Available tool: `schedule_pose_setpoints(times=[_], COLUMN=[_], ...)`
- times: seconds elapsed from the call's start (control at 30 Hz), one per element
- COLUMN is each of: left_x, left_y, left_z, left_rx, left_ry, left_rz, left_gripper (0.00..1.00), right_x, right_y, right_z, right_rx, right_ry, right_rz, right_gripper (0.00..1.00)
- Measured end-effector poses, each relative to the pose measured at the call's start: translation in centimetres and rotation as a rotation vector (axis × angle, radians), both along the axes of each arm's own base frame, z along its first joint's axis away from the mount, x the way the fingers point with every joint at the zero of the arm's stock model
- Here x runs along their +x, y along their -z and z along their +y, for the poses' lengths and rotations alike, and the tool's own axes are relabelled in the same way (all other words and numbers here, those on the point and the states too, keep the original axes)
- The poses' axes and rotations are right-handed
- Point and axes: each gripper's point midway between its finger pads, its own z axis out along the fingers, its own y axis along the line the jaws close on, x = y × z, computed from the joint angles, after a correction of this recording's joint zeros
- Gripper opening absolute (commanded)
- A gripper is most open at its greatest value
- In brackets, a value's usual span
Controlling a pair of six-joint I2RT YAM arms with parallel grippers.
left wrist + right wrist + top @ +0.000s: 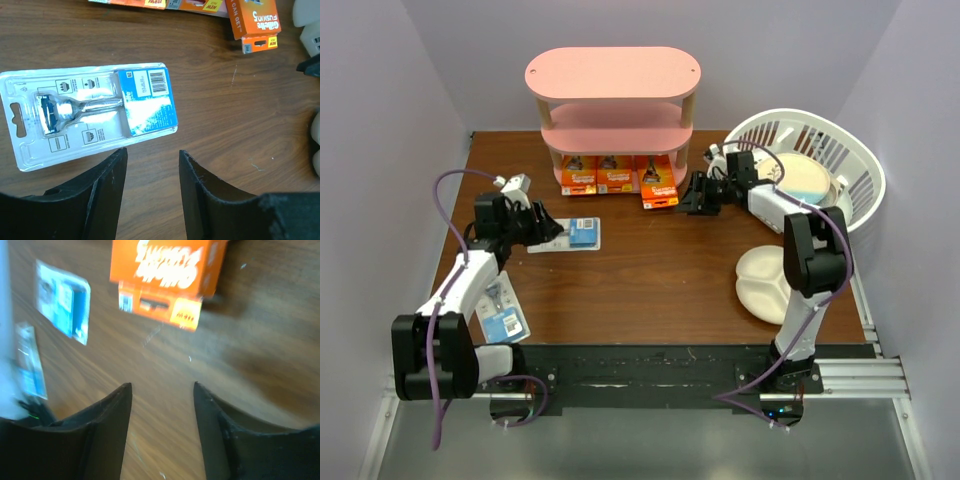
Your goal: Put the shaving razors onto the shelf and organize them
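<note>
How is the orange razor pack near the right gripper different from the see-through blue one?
The orange pack is solid colour; the blue pack is clear, so its razor shows. The orange pack lies on the shelf; the blue pack lies farther out, before the left gripper. Only the blue pack rests on the table; both are unheld.

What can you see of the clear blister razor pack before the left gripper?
The blister pack is a flat rectangular card under glossy clear plastic, with a hang hole at one end and a blue panel with a barcode at the other. Inside lies one razor, blue head, silvery handle. It lies flat, slightly askew, on the wooden table. The left gripper is open at its edge, not holding it.
</note>
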Motion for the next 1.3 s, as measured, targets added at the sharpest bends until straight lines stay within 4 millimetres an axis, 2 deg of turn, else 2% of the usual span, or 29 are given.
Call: schedule_pose_setpoints(times=[0.03, 0.07, 0.1, 0.23, 0.43, 0.6, 0.73, 1.03, 1.3], left_x=[0.1, 0.1, 0.1, 0.3, 0.8, 0.3, -0.2, -0.3, -0.3], left_y=[-0.1, -0.1, -0.1, -0.7, -2.4, -2.3, -1.3, -0.4, 0.2], left_z=[-0.1, -0.2, -0.3, -0.5, -0.5, -0.4, 0.3, 2.4, 2.7], left_rx=[-0.008, -0.013, -0.019, -0.039, -0.040, -0.039, -0.038, -0.028, -0.027], left_ry=[0.000, 0.002, 0.002, 0.002, 0.000, -0.001, -0.024, -0.090, -0.099], left_rz=[-0.004, -0.010, -0.011, -0.026, -0.107, -0.119, -0.103, -0.083, -0.063], left_gripper=[0.49, 0.49, 0.49, 0.49, 0.49, 0.49, 0.49, 0.49, 0.49], right_x=[-0.6, -0.9, -1.2, -2.2, -2.6, 0.6, 2.3, 3.0, 5.2], right_y=[-0.5, -0.9, -1.4, -2.0, -0.3, 0.6, 1.3, 3.2, 3.9], right_z=[-0.2, -0.4, -0.5, -0.2, 1.0, 1.5, 1.4, 2.7, 4.3], right_rx=[-0.043, -0.079, -0.123, -0.301, -0.494, -0.605, -0.672, -0.727, -0.757], right_ry=[-0.033, -0.061, -0.098, -0.291, -0.581, -0.726, -0.810, -0.981, -0.983], right_rz=[-0.036, -0.071, -0.118, -0.304, -0.487, -0.613, -0.673, -0.769, -0.821], right_gripper=[0.21, 0.02, 0.00, 0.00, 0.00, 0.00, 0.00, 0.00, 0.00])
